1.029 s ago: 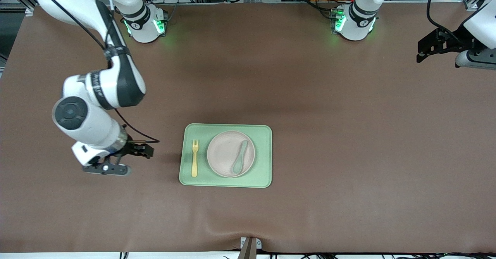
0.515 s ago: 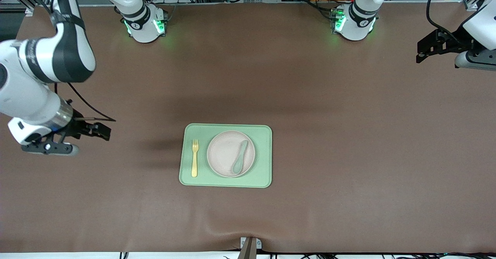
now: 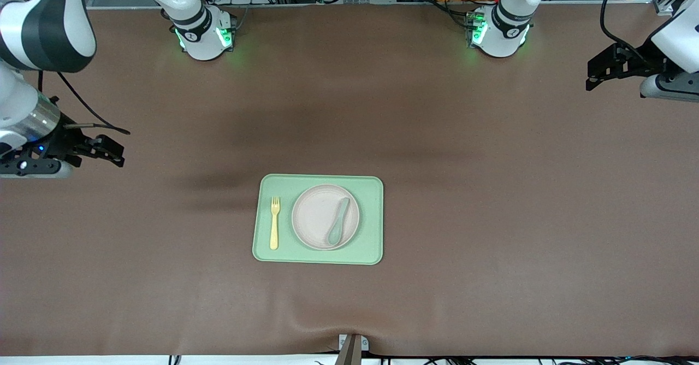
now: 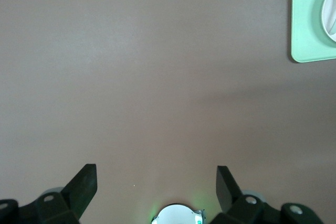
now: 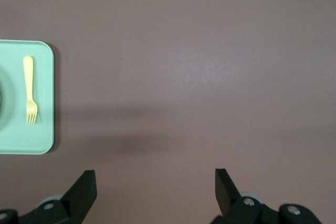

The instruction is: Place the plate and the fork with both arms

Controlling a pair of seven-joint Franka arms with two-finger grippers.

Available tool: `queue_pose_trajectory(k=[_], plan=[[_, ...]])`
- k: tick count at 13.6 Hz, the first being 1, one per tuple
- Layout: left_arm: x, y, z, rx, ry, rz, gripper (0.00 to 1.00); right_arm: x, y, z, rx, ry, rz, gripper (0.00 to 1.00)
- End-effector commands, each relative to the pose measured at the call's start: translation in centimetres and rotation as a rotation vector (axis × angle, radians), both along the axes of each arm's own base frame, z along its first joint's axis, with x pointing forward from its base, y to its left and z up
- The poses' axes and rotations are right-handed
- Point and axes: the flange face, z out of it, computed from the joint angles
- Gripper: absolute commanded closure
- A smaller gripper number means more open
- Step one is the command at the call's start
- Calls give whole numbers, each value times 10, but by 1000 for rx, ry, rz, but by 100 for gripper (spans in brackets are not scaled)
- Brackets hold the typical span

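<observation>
- One thing has changed since a second ago: the right arm has drawn away from the tray [image 3: 319, 258] toward its own end of the counter [image 3: 491, 190], and the right gripper [image 3: 112, 154] now hangs over bare counter at the edge of the front view, its fingers spread apart and empty.
- Plate [image 3: 317, 217], fork [image 3: 274, 222] and spoon [image 3: 338, 221] lie just where they lay before.
- The plate is round, shallow and off-white with a raised rim; it sits on the light green tray, near the middle of the counter.
- A mint-green spoon rests in the plate, slanted, its bowl nearer the front camera.
- The fork is small and pale yellow; it lies flat on the tray just beside the plate, toward the right arm's end, its tines pointing toward the robots' bases.
- The left gripper [image 3: 595, 75] waits over bare counter at the left arm's end, fingers apart, holding nothing, where it was earlier.
- Both arms are cut off by the edges of the front view.
- The left wrist view catches only a corner of the tray and a sliver of the plate; the right wrist view shows the fork and one end of the tray.
</observation>
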Motion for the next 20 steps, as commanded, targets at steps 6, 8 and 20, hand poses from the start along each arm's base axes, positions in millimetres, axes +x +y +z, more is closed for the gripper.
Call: queue_pose_trajectory(k=[6, 8, 20], plan=[[0, 7, 3, -3, -14, -2, 0, -9, -60, 43, -14, -4, 59, 0], [0, 7, 3, -1, -14, -1, 0, -6, -59, 59, -15, -34, 52, 0], [1, 8, 3, 0, -13, 0, 0, -1, -24, 108, 72, 9, 32, 0]])
